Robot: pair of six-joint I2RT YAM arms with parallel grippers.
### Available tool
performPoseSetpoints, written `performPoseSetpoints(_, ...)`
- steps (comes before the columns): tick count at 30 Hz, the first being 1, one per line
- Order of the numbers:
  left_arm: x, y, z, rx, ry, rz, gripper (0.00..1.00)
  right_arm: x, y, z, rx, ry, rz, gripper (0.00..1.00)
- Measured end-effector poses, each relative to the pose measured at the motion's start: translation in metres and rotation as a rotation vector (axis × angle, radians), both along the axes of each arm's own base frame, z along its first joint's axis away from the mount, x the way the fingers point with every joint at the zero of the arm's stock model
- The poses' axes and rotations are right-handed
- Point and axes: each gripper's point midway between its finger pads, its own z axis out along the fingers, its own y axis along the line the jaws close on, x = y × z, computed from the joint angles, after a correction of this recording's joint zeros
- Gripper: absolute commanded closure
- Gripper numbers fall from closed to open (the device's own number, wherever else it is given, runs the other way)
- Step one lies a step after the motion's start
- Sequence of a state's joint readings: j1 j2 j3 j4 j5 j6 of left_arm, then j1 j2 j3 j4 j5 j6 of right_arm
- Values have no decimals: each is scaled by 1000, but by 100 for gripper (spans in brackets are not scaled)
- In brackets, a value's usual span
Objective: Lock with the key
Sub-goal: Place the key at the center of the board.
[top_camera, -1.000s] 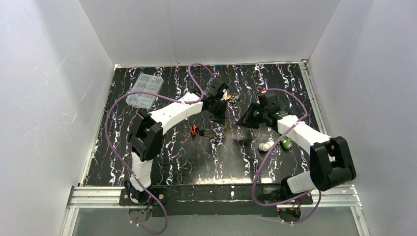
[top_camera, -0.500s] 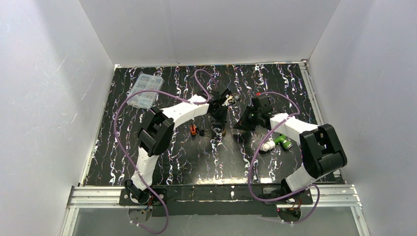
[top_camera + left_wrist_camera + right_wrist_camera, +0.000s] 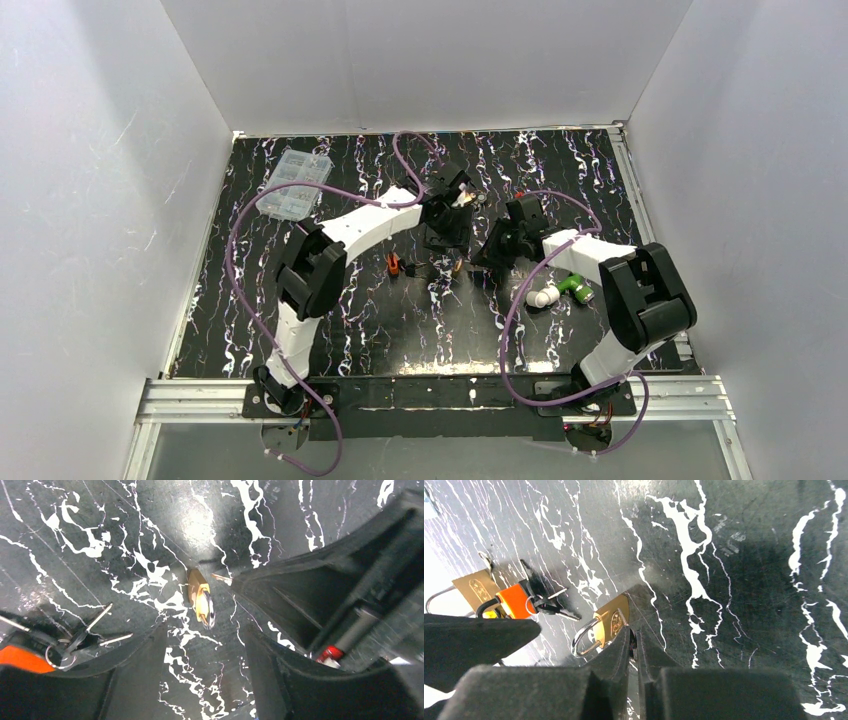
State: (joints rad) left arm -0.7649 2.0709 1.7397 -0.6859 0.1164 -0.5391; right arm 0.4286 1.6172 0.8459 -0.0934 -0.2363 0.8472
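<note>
Top view: left gripper (image 3: 441,243) and right gripper (image 3: 479,259) crowd mid-frame. Left wrist: brass padlock (image 3: 199,599) lies at centre, silver shackle lowermost, between wide-apart jaws. Right wrist: jaws nearly together at the padlock's body, grip impossible to tell.

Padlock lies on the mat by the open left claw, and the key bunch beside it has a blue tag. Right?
No: the key bunch has an orange tag, not blue, as the left wrist view shows. The padlock does lie on the mat by the open left claw.
</note>
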Motion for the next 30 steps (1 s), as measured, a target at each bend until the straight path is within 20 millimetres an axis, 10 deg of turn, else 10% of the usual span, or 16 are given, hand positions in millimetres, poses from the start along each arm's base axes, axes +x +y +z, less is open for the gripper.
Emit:
performPoseSetpoints(12, 9, 55, 90, -62, -125, 24, 17, -5, 10, 1, 29, 16, 15, 44)
performPoseSetpoints(22, -11, 97, 111, -56, -151, 34, 10, -8, -1, 36, 9, -40, -1, 37)
performPoseSetpoints(30, -18, 97, 120, -91, -164, 21, 6, 54, -19, 75, -60, -130, -80, 37)
